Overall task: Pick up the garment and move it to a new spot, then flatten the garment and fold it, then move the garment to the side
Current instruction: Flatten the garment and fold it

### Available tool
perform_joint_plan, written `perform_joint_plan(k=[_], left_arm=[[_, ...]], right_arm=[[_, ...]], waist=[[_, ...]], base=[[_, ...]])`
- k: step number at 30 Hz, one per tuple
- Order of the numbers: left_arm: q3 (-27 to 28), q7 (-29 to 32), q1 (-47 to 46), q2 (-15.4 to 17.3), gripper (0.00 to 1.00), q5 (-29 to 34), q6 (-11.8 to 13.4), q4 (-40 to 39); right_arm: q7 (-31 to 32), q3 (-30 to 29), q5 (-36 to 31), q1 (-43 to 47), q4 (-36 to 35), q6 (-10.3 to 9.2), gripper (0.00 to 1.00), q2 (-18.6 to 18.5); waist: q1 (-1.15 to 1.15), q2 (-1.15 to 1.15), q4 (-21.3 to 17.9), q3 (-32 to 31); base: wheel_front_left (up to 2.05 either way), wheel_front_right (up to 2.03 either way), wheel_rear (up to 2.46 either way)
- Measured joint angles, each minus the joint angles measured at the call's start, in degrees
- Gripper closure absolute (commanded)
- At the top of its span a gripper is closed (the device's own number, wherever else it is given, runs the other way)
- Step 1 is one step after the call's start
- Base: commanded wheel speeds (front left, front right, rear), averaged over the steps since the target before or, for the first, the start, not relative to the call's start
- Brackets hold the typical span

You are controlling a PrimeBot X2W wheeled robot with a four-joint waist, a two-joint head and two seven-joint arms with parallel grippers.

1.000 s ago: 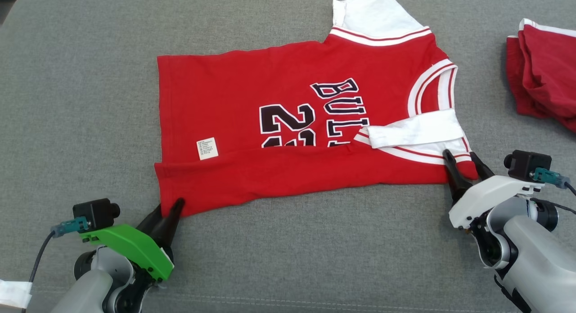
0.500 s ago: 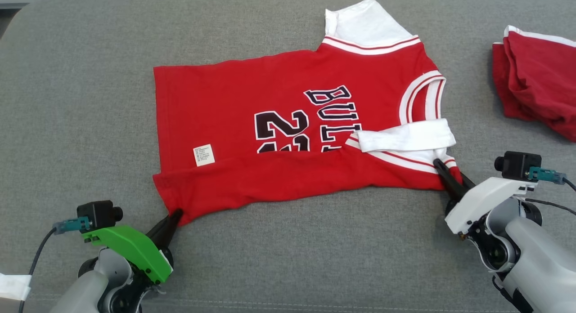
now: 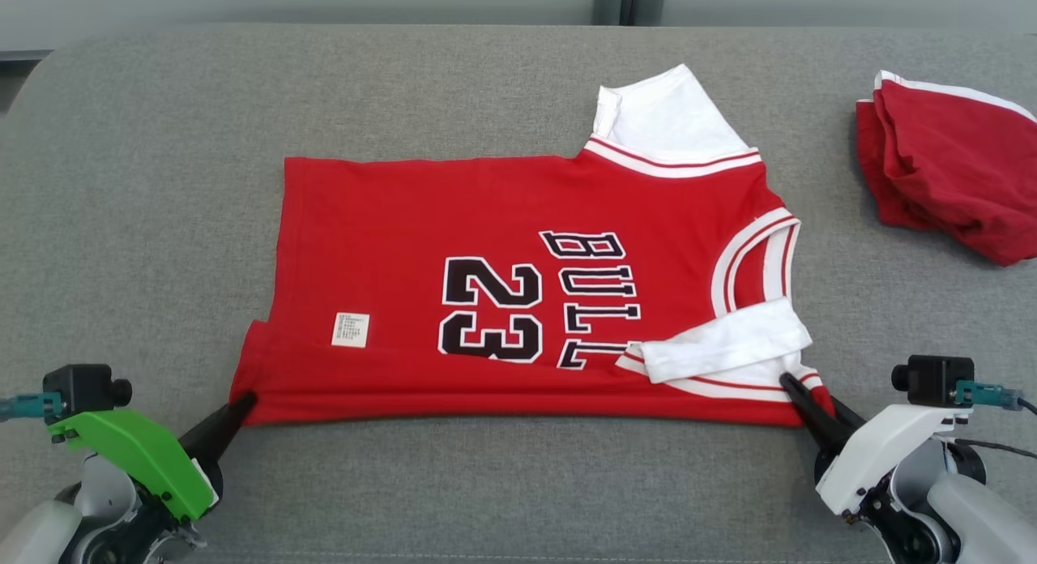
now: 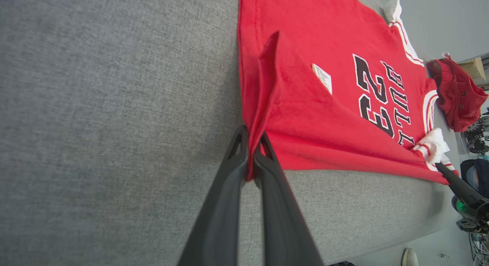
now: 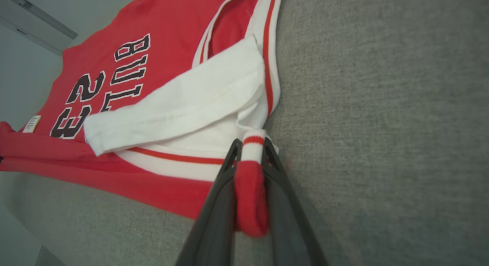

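Near fold of the jersey [image 3: 389, 224] has flattened, baring the 23; it lies on the grey woven surface [image 3: 486, 483], left fingers [image 3: 227, 418] pinching its red hem corner, right fingers [image 3: 810, 418] its striped shoulder

Left claw [image 3: 245, 400] and right claw [image 3: 787, 381] clamped tight, arms spread.
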Motion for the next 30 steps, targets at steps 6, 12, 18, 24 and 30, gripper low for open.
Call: perform_joint_plan(k=[6,12,18,24,30], left_arm=[[0.7,2.5,3.0,1.0,1.00,-2.9,0.0,-2.0],[1.7,3.2,5.3,2.8,1.00,-5.0,0.0,-4.0],[1.2,4.2,6.7,3.3,0.95,-5.4,0.0,-6.1],[1.0,4.2,6.9,3.1,0.00,-5.4,0.0,-7.9],[-0.1,3.6,8.2,3.5,0.00,-4.0,0.2,-8.5]], right_arm=[[-0.6,0.7,0.0,4.6,-4.0,-1.13,1.00,0.0],[-0.6,2.2,-0.6,6.7,-8.3,-2.53,1.00,-0.5],[-0.5,2.8,-4.0,6.7,-9.9,-4.64,0.58,-3.1],[-0.5,2.9,-5.0,6.6,-12.4,-6.14,0.00,-3.3],[-1.1,1.8,-5.4,7.0,-13.4,-7.64,0.00,-4.9]], waist=[[0.00,0.00,-1.0,-0.4],[0.00,0.00,-2.0,-0.3],[0.00,0.00,-2.9,-0.1],[0.00,0.00,-2.6,-0.2],[0.00,0.00,-1.6,-1.3]], base=[[0.00,0.00,0.00],[0.00,0.00,0.00],[0.00,0.00,0.00],[0.00,0.00,0.00],[0.00,0.00,0.00]])
